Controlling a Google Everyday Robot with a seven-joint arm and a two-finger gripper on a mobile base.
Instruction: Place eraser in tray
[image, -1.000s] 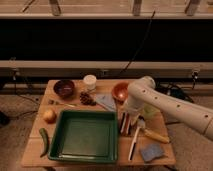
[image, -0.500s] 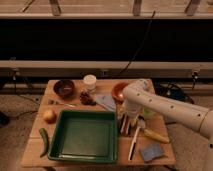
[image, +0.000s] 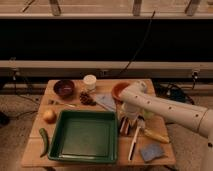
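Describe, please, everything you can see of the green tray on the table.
The tray is a large, square, dark green piece, plastic by its look, with a raised rim. It lies flat on the front of the wooden table, and nothing lies in it. A green vegetable lies beside its left rim, apart from it. The gripper hangs just beyond its right rim.

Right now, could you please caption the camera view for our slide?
End effector hangs over the eraser, just right of the green tray.
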